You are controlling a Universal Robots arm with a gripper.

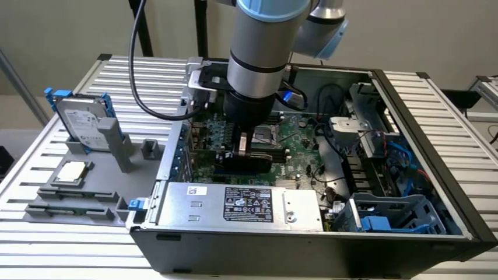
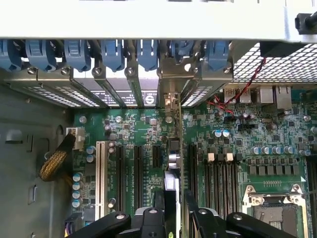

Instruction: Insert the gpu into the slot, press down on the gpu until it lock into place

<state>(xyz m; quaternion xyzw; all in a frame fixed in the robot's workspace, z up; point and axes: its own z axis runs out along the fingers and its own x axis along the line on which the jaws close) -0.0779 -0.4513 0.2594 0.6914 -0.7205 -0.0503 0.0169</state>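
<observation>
Silver arm [image 1: 260, 52], pale-blue joint caps [image 1: 330, 35]; black cable [image 1: 134, 52]; black gripper [image 2: 174, 208], silver screws [image 2: 119, 216]

1. The bench [image 1: 70, 251] is ribbed bare metal, dull silver.
2. The computer case [image 1: 311, 259] is matt black painted sheet metal.
3. The power-supply box [image 1: 190, 204] is satin silver metal with a paper label.
4. The motherboard [image 2: 277, 134] is glossy green board.
5. The gpu [image 1: 251, 162] has a matt black face.
6. The end effector [image 2: 173, 201] is semi-gloss black with shiny screw heads.
7. The retaining clips [image 2: 106, 52] are smooth blue plastic.
</observation>
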